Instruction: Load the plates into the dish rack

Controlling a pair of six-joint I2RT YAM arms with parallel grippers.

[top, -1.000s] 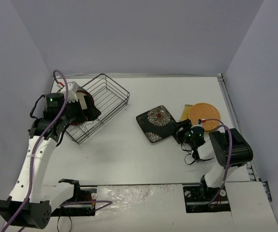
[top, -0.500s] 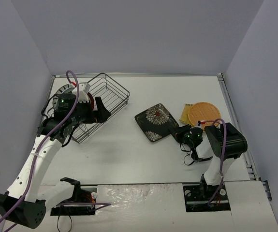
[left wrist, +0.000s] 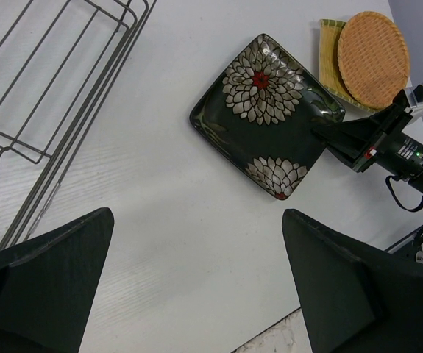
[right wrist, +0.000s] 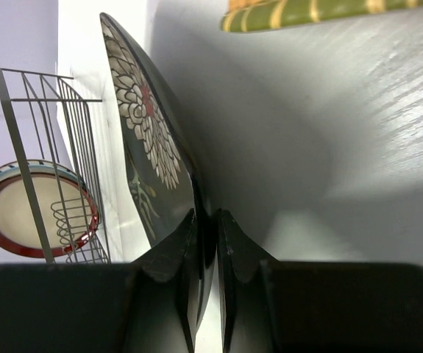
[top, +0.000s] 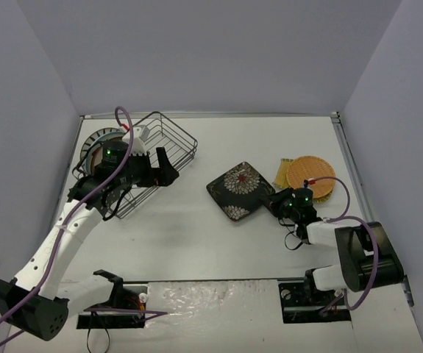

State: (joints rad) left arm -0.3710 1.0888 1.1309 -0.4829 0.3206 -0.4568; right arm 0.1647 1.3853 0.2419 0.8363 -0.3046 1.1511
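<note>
A dark square plate (top: 237, 188) with white flowers lies mid-table. My right gripper (top: 276, 199) is shut on its right corner; in the right wrist view both fingers pinch the rim (right wrist: 205, 220) of the plate (right wrist: 148, 140). An orange-tan round plate (top: 311, 175) sits behind that arm. The wire dish rack (top: 168, 140) stands at the back left, with a red-rimmed pale plate (right wrist: 20, 209) upright in it and a black-striped white plate (top: 93, 141) at its left end. My left gripper (top: 168, 168) hovers open at the rack's right side, above bare table (left wrist: 196, 279).
A green and yellow striped dish (top: 282, 170) lies under the orange plate's left edge (left wrist: 327, 55). The right arm's purple cable (top: 343, 198) loops over the table's right side. Grey walls close the table at the back and sides.
My right gripper has closed on the square plate's corner, and the plate shifted slightly. The left arm swung right, from over the rack toward the table's middle.
</note>
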